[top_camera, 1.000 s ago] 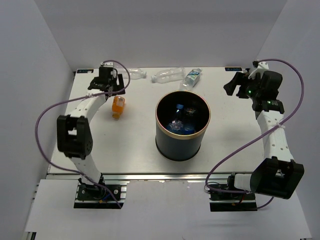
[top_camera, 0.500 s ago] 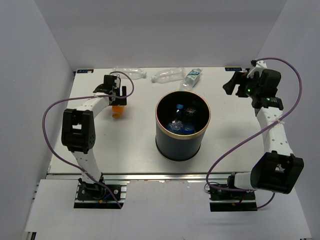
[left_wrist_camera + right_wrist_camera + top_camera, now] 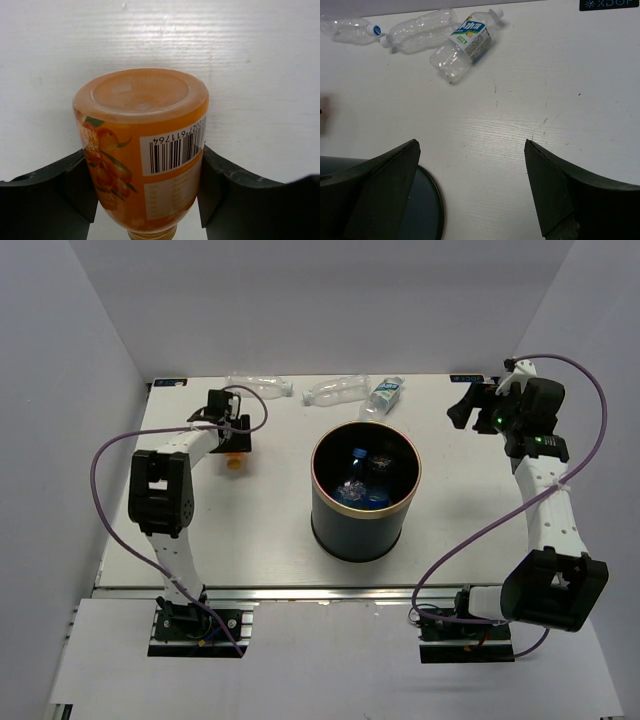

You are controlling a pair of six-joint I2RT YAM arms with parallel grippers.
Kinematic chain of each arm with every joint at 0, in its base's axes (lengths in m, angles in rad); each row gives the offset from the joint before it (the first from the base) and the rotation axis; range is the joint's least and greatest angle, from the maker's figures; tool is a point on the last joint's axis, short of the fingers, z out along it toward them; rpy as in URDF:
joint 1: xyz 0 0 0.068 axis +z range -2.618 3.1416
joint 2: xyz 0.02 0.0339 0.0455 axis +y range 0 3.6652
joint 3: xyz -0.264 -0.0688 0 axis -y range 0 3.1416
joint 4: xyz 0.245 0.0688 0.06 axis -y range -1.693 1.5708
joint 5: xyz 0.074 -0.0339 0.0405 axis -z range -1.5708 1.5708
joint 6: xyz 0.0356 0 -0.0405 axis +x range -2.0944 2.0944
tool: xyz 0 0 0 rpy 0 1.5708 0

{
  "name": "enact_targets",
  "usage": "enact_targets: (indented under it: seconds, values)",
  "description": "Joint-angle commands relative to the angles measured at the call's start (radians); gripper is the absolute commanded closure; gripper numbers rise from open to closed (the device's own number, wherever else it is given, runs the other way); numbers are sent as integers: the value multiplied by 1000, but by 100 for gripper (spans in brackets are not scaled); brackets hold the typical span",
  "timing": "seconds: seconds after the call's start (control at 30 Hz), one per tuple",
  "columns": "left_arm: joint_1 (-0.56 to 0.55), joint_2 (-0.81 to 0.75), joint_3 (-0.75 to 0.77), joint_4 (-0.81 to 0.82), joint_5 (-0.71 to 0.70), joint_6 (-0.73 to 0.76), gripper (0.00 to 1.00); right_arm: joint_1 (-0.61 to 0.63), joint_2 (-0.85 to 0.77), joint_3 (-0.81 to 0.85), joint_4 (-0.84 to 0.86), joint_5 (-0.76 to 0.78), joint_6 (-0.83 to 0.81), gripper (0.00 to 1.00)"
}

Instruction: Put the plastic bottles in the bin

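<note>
The short orange bottle [image 3: 142,140] lies on the table at the far left, its base toward the left wrist camera. My left gripper [image 3: 144,156] is shut on its sides, both pads touching; from above it [image 3: 232,440] covers most of the bottle [image 3: 234,463]. The dark bin [image 3: 356,536] stands mid-table with several blue-capped bottles [image 3: 362,480] inside. Three bottles lie along the far edge: a green-white label one [image 3: 467,45], a clear one [image 3: 422,35] and another clear one [image 3: 350,24]. My right gripper [image 3: 470,145] is open and empty above the table, right of the bin.
The bin's rim [image 3: 437,200] shows at the lower left of the right wrist view. White walls enclose the table on the left, back and right. Purple cables loop beside both arms.
My left gripper moved down from the far left corner onto the orange bottle and closed around it. The right gripper barely moved.
</note>
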Motion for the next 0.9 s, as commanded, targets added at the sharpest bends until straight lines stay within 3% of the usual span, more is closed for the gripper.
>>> enact_targets:
  seconds: [0.0, 0.1, 0.23, 0.33, 0.4, 0.6, 0.73, 0.8, 0.87]
  values:
    - [5, -159, 85, -11, 61, -25, 70, -11, -43, 16, 23, 5, 1, 11]
    - [3, -273, 115, -35, 134, -64, 79, -16, -55, 1, 17, 20, 9, 11]
    - [-74, -487, 86, 4, 193, -105, 81, -34, -89, -45, 34, 65, 42, 11]
    - [-304, -641, 79, 35, 60, -85, 77, -59, -96, -67, 37, 42, 64, 11]
    - [-426, -705, 69, 113, 149, -103, 75, -67, -104, -83, 49, 8, 72, 11]
    - [-633, -623, 179, 109, 167, -139, 83, -71, -115, -110, 74, -46, 72, 11]
    - [-811, -530, 272, 5, 29, -61, 82, -79, -93, -74, 75, -47, 69, 11]
    - [-840, -520, 273, -8, -3, -39, 81, -88, -63, -53, 83, -68, 70, 11]
    - [-869, -535, 207, 21, -13, -42, 73, -97, -34, -12, 86, -81, 99, 11]
